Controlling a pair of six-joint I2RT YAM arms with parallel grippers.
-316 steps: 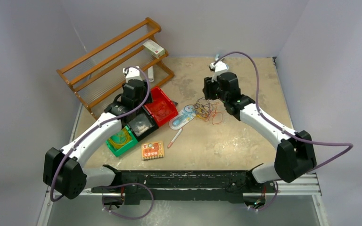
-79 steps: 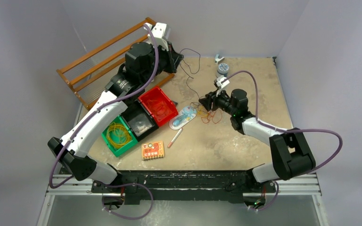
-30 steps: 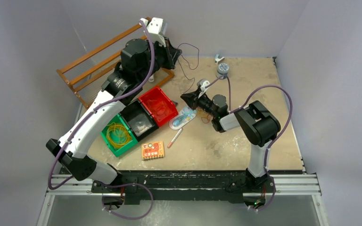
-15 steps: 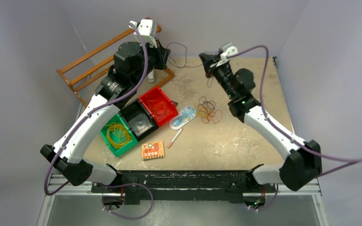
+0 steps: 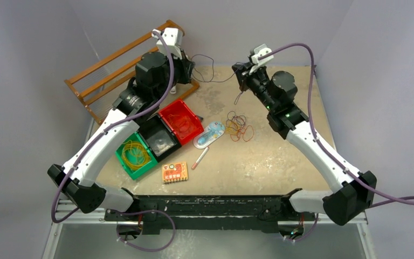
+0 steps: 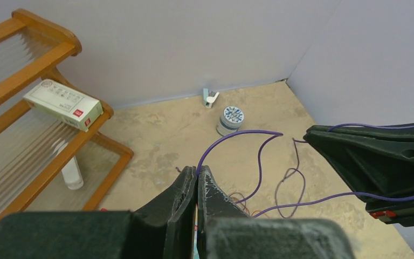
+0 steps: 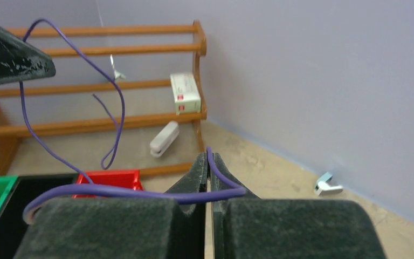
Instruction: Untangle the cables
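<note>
Left gripper (image 6: 197,174) and right gripper (image 7: 209,162) each pinch 1 freed thin dark-purple wire (image 7: 113,191) aloft, while the red, orange and yellow wire tangle (image 5: 239,127) lies unsorted on the tan table (image 5: 280,156).

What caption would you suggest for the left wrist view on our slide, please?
Left gripper and right gripper, both shut on one thin purple cable, hold it looped above the table.
</note>
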